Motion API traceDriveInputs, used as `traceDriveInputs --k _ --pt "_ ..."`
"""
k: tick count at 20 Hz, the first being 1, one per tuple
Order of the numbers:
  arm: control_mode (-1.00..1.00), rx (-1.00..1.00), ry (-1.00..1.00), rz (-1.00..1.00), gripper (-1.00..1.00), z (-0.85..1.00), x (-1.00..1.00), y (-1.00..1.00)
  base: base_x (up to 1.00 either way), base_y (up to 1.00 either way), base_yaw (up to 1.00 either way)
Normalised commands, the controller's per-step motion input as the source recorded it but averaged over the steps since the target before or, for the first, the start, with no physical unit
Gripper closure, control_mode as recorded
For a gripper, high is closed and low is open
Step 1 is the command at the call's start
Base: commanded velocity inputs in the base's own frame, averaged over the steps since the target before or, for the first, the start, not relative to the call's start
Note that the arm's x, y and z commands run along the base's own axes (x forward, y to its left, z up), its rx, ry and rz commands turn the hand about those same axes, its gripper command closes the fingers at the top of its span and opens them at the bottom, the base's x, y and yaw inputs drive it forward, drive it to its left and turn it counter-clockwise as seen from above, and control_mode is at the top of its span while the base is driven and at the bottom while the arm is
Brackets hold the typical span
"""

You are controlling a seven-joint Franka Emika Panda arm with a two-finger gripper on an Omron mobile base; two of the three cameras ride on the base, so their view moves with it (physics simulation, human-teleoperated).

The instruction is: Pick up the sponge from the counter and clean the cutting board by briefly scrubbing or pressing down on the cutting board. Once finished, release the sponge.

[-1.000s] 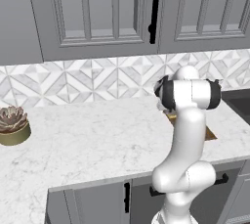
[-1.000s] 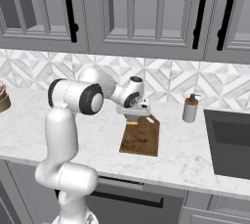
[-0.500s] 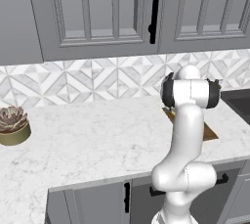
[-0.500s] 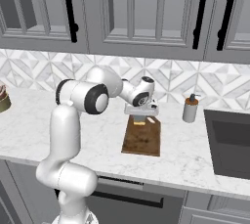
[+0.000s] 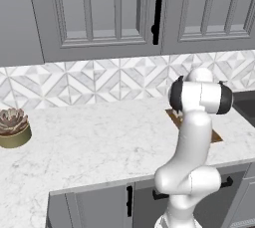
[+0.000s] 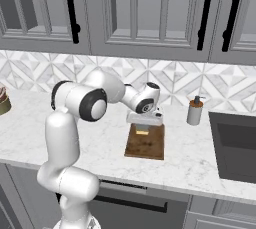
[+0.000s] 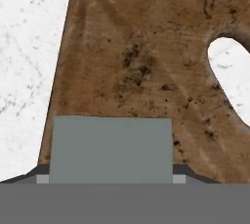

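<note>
- Kitchen worktop of white marble, the counter [image 6: 100,138], carries all that matters for the task; grey cabinets hang above it and a diamond-patterned tile wall stands behind.
- Nearest to the hand camera is the sponge [image 7: 111,148]. Its grey-green top sits flat between the two dark finger tips of the gripper [image 7: 111,175], which pinches it at both sides, probably so that the yellow underside faces the wood.
- Just under it lies the cutting board [image 7: 141,66], brown and stained with dark spots, with an oval handle hole at one end. The hand looks straight down on it, which suits pressing or scrubbing.
- From the right base view, a yellow sponge edge shows beneath the gripper, over the far end of the board; I cannot tell whether it touches the wood.
- Farther along the counter stands a soap dispenser [image 6: 194,111] beside the dark sink [image 6: 234,145], well apart from the board.
- Far on the other side a potted succulent [image 5: 12,127] stands, out of the arm's way.
</note>
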Motion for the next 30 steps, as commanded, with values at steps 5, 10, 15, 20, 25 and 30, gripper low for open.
traceDriveInputs --k 5,10,15,20,25,30 --pt "-1.00 0.00 0.00 0.00 1.00 -0.20 -0.79 0.00 0.00 0.00 0.00" --pt "-1.00 0.00 -0.03 0.00 1.00 -0.13 -0.70 0.00 0.00 0.00 0.00" --pt "-1.00 0.00 -0.06 0.00 1.00 -0.11 -0.58 -0.01 0.00 0.00 0.00" --pt "-1.00 0.00 -0.05 0.00 1.00 -0.13 -0.52 -0.04 0.00 0.00 0.00" --pt "-1.00 0.01 0.00 0.00 1.00 -0.03 -0.12 -0.40 0.00 0.00 0.00" --pt "-1.00 0.03 0.00 0.02 1.00 0.00 0.01 -0.58 0.00 0.00 0.00"
